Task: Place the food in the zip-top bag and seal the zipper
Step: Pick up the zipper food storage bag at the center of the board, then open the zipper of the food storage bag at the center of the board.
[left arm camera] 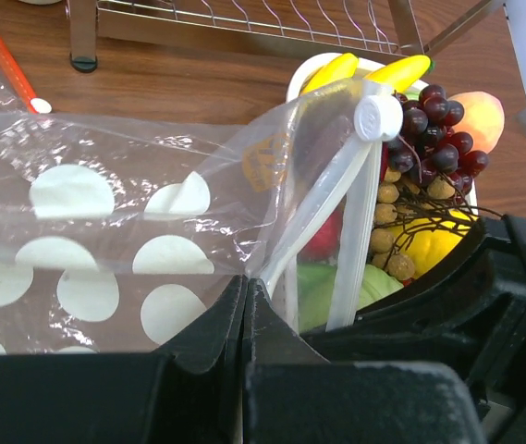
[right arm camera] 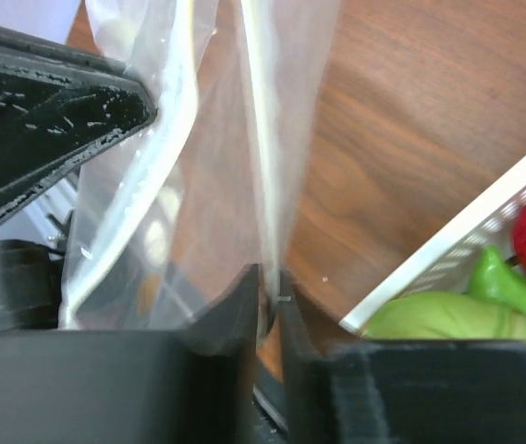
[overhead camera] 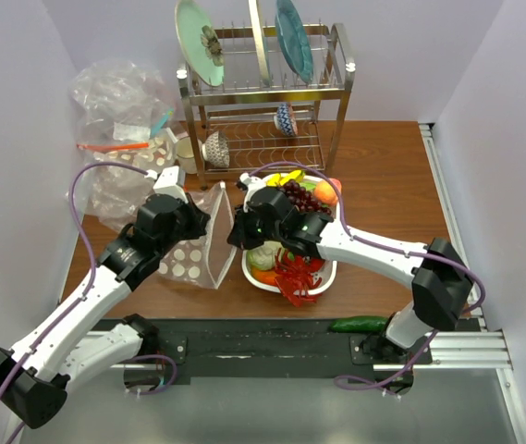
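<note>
Two robot arms hold the dotted zip-top bag by its mouth just left of the white tray, though much of the grip is hidden from above, where each wrist's black housing covers its own fingertips. The wrist cameras show the left tool pinched together on the bag's edge and the right tool clamped on a facing lip of film. The zipper and its white slider rise between them. The bag's far end is cut off in the left wrist view, and whether its lower edge rests on the bench cannot be told. The food lies in the tray, partly under the right arm. Bare bench opens to the tray's right, and a dish rack stands along the back.
</note>
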Controlling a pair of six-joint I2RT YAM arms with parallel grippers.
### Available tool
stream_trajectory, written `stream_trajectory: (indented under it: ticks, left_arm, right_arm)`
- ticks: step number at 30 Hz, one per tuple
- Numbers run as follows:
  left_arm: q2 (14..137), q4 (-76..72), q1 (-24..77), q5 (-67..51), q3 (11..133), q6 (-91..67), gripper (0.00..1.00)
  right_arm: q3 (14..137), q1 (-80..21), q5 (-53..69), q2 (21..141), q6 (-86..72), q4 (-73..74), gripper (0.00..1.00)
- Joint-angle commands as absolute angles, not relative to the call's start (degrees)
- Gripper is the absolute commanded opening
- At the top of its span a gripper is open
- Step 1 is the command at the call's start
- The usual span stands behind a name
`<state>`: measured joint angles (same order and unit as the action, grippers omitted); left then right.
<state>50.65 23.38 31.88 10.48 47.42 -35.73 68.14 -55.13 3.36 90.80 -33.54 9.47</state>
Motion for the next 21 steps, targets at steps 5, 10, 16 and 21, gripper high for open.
stream_trajectory:
  ticks: [5, 10, 16, 21]
  left_arm:
    - [50.7, 26.0, 31.6, 7.1, 51.3, -31.0, 0.64]
    - [51.3, 27.2, 32.2, 3.2, 52.8, -27.9, 0.76]
    - [52.8, 27.6, 38.0, 6.1, 53.5, -27.6, 0.71]
    - [53.0, 27.7, 39.2, 6.2, 53.4, -26.5, 0.66]
  right_arm:
    - [73.6, -55.4, -2.2, 88.2, -33.5, 13.5, 0.00]
    - [77.5, -55.4, -2.1, 88.5, -34.3, 17.3, 0.00]
    - [80.9, -55.4, -1.7, 89.8, -35.7, 19.5, 0.00]
    - [81.0, -55.4, -1.9, 89.6, -37.2, 19.6, 0.00]
